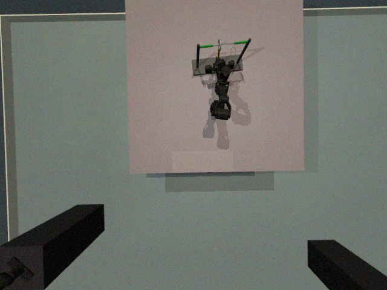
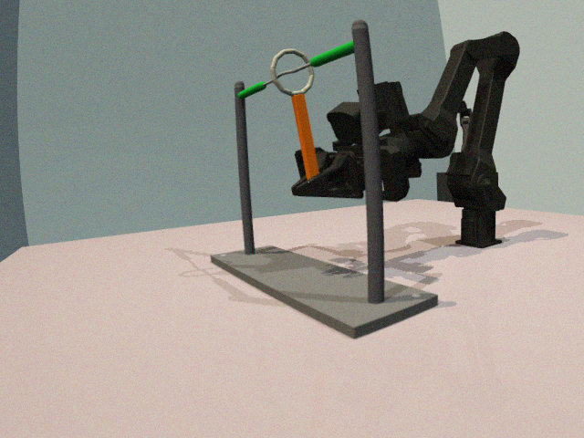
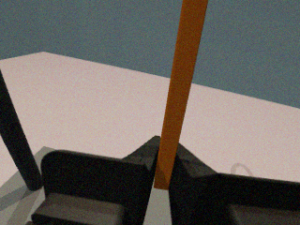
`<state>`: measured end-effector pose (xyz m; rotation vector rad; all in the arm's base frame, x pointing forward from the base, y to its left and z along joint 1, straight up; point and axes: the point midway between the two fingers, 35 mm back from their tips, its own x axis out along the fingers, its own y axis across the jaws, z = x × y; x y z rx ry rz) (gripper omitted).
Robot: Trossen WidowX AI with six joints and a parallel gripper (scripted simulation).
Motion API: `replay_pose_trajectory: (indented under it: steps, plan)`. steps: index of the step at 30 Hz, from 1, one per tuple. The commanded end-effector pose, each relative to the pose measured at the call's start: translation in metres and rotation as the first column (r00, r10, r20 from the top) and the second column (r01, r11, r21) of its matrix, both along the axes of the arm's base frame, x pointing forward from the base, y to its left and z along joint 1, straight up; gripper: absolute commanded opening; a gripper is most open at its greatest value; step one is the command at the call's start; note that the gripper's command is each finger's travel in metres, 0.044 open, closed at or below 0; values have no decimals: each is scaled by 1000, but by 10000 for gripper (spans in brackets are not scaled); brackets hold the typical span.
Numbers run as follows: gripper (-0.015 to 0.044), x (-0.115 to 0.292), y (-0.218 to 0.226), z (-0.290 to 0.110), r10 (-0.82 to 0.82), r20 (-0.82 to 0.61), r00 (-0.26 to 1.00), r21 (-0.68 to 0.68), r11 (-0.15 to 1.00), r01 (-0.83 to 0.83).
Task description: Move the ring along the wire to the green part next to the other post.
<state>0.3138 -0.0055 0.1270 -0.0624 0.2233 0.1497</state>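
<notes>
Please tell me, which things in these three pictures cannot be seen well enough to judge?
- Wrist view: the ring is cut off by the top edge; only the orange handle shows.
- Top view: the ring and the grey wire are too small to judge their clearance.
- Exterior view: the near post hides part of the gripper.

Pale ring (image 2: 292, 71) encircles grey wire (image 2: 285, 73) mid-span; orange handle (image 2: 304, 136) hangs tilted.

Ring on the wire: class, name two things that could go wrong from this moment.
1. The ring surrounds the thin grey wire midway between the green ends; a small lift or dip could make it touch.
2. The gripper pinches only the orange handle's bottom end, so the handle could pivot or slip.
</notes>
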Motion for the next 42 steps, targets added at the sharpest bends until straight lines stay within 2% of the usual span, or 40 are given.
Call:
replay_pose_trajectory:
  steps: [1, 7, 42]
  plan:
    - [-150, -6, 4, 3, -13, -40, 999, 3, 1000, 14]
    - [-150, -15, 16, 5, -35, -87, 996, 18, 999, 37]
    - [-150, -19, 54, 4, -42, -83, 996, 40, 998, 45]
